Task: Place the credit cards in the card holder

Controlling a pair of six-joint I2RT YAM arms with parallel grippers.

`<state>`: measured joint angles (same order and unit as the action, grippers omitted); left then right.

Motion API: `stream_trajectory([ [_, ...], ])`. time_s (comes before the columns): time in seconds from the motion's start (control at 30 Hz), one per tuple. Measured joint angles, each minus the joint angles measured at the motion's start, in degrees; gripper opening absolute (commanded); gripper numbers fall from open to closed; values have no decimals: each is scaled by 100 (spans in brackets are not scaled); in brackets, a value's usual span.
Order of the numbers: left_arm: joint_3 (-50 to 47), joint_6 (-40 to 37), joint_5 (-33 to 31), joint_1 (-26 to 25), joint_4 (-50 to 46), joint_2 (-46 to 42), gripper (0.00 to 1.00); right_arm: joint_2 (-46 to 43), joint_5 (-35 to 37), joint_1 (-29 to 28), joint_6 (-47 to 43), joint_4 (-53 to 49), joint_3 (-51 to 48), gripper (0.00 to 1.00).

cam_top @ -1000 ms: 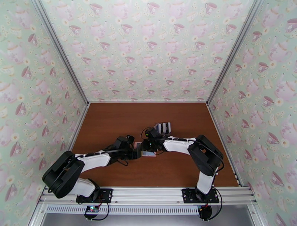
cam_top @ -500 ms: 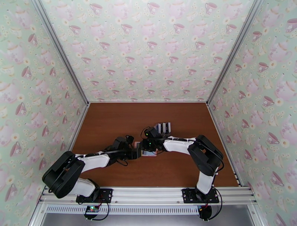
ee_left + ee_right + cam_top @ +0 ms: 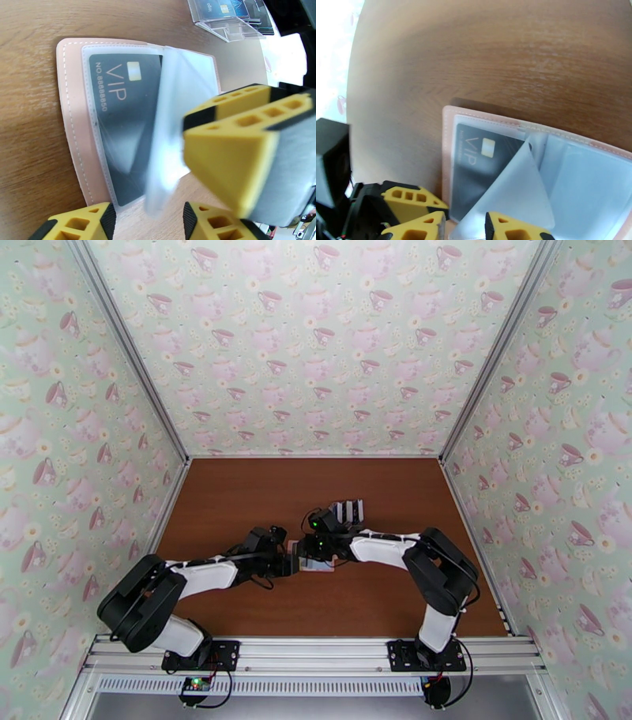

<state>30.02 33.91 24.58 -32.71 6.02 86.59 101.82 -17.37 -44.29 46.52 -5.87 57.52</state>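
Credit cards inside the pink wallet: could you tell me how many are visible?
1: the black VIP card sits in a clear pocket of the wallet. The lifted sleeve may hide others.

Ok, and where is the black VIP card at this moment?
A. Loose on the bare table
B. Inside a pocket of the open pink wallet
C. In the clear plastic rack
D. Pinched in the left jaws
B: the black VIP card lies flat behind the translucent pocket stitched into the open pink wallet, with its print showing through the film.
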Motion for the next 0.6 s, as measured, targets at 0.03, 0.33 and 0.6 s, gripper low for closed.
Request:
stream_trajectory([
  [0.03,0,0,-4,2,-2,9,47,-81,-4,17,0,2,0,36],
  [0.33,0,2,-74,7,-39,11,40,-586,-2,136,-61,-120,0,37],
  [0.6,15,-46,-219,17,-151,28,24,-636,-31,210,-87,-188,-28,38],
])
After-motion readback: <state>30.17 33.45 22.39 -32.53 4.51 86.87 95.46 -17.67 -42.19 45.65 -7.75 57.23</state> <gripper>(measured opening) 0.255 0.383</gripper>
